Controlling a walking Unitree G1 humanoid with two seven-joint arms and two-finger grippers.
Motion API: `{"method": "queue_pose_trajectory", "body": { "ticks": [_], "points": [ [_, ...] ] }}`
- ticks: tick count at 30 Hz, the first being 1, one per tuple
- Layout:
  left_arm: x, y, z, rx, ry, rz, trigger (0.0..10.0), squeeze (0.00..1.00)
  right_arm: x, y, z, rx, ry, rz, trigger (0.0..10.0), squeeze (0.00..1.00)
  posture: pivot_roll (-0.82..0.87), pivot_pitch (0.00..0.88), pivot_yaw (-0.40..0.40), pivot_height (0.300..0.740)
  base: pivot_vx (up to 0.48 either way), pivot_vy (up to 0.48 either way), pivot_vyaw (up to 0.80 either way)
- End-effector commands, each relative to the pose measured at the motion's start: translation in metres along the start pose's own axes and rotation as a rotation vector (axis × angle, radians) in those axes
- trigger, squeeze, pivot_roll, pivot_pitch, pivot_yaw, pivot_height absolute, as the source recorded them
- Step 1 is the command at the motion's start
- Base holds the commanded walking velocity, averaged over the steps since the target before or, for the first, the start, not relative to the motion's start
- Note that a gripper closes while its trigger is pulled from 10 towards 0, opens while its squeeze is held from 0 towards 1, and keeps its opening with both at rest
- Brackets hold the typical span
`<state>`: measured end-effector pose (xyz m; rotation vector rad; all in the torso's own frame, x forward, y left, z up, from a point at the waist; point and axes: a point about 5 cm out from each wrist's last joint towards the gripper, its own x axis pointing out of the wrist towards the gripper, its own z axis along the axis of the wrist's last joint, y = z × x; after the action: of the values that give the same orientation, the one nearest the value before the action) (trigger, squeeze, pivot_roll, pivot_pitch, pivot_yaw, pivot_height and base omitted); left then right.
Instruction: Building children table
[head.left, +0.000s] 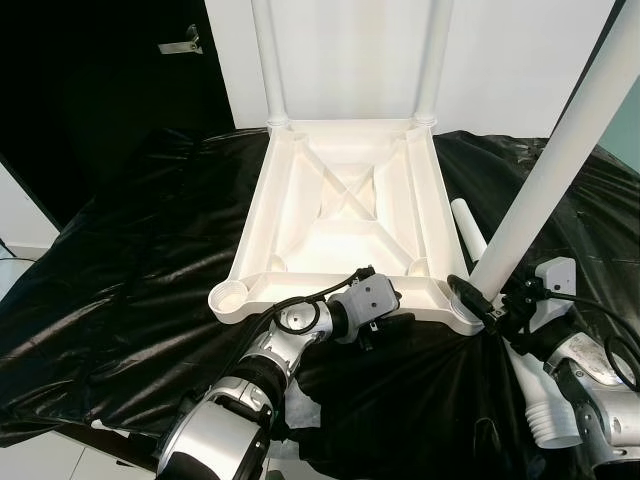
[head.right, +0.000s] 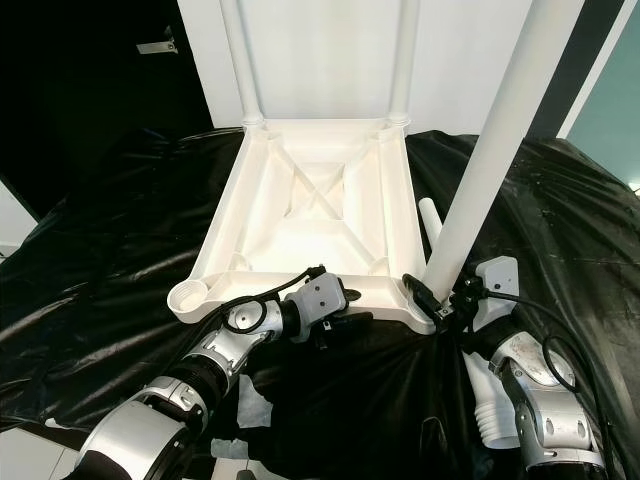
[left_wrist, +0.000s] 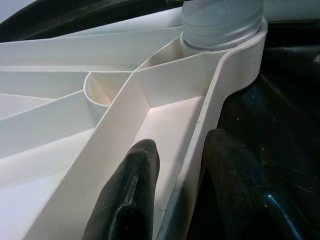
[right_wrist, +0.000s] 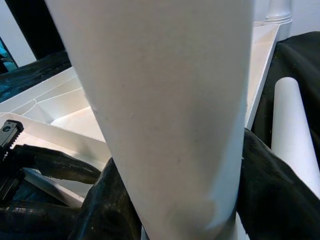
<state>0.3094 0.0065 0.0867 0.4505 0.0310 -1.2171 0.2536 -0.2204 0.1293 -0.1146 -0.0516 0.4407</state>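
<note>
The upturned tabletop (head.left: 345, 215) lies on black sheeting (head.left: 130, 250), two far legs (head.left: 268, 60) fitted. The left hand (head.left: 385, 325) pinches its near rim, fingers (left_wrist: 130, 195) either side. The right hand (head.left: 495, 310) grips a third leg (head.left: 560, 150) tilted in the near-right socket (head.left: 462, 300). Next: straighten and seat it. A spare leg (head.left: 470, 228) lies beside.

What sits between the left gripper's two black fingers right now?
In the left wrist view, the left gripper straddles the near rim wall of the upside-down white plastic tabletop: one finger inside the tray, one outside over the black plastic sheet.
</note>
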Motion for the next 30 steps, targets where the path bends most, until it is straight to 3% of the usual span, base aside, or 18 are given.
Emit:
{"method": "queue_pose_trajectory", "body": {
  "ticks": [1, 6, 9, 11, 16, 25, 26, 27, 28, 29, 30],
  "points": [
    [-0.002, -0.013, -0.023, -0.078, 0.087, 0.039, 10.0, 0.0, -0.003, 0.004, 0.0, 0.035, -0.009, -0.015, 0.0, 0.0, -0.1, 0.0, 0.007, 0.74, 0.0, 0.0, 0.0],
    [-0.003, -0.012, -0.023, -0.074, 0.09, 0.037, 10.0, 0.0, -0.008, 0.016, -0.011, 0.051, 0.021, -0.105, 0.0, 0.0, -0.11, 0.0, 0.012, 0.74, 0.0, 0.0, 0.0],
    [-0.001, -0.012, -0.021, -0.065, 0.088, 0.025, 10.0, 0.0, -0.014, 0.037, -0.014, 0.033, -0.033, -0.361, 0.0, 0.0, -0.11, 0.0, 0.023, 0.74, 0.0, 0.0, 0.0],
    [-0.001, -0.012, -0.02, -0.064, 0.087, 0.022, 10.0, 0.0, -0.016, 0.042, -0.015, 0.028, -0.047, -0.424, 0.0, 0.0, -0.11, 0.0, 0.023, 0.74, 0.0, 0.0, 0.0],
    [-0.002, -0.011, -0.021, -0.064, 0.088, 0.022, 10.0, 0.0, -0.019, 0.039, -0.019, 0.034, -0.047, -0.589, 0.0, 0.0, -0.1, 0.0, 0.028, 0.74, 0.0, 0.0, 0.0],
    [-0.004, -0.012, -0.023, -0.064, 0.094, 0.02, 10.0, 0.0, -0.014, 0.037, -0.02, 0.026, -0.026, -0.6, 0.0, 0.0, -0.1, 0.0, 0.031, 0.74, 0.0, 0.0, 0.0],
    [-0.003, -0.012, -0.023, -0.063, 0.095, 0.02, 10.0, 0.0, -0.011, 0.038, -0.022, 0.022, -0.015, -0.559, 10.0, 0.0, -0.1, 0.0, 0.028, 0.74, 0.0, 0.0, 0.0],
    [-0.003, -0.012, -0.023, -0.063, 0.094, 0.021, 10.0, 0.0, -0.009, 0.041, -0.022, 0.028, -0.016, -0.504, 10.0, 0.24, -0.1, 0.0, 0.025, 0.74, 0.0, 0.0, 0.0],
    [-0.003, -0.012, -0.023, -0.063, 0.094, 0.021, 10.0, 0.0, -0.009, 0.041, -0.022, 0.028, -0.016, -0.504, 10.0, 0.24, -0.1, 0.0, 0.025, 0.74, 0.0, 0.0, 0.0],
    [-0.003, -0.012, -0.022, -0.064, 0.093, 0.022, 10.0, 0.0, -0.007, 0.044, -0.022, 0.034, -0.016, -0.457, 10.0, 1.0, -0.1, 0.0, 0.023, 0.74, 0.0, 0.0, 0.0],
    [-0.002, -0.012, -0.022, -0.064, 0.092, 0.023, 10.0, 0.0, -0.005, 0.045, -0.022, 0.035, -0.02, -0.427, 10.0, 1.0, -0.11, 0.0, 0.022, 0.74, 0.0, 0.0, 0.0]
  ]
}}
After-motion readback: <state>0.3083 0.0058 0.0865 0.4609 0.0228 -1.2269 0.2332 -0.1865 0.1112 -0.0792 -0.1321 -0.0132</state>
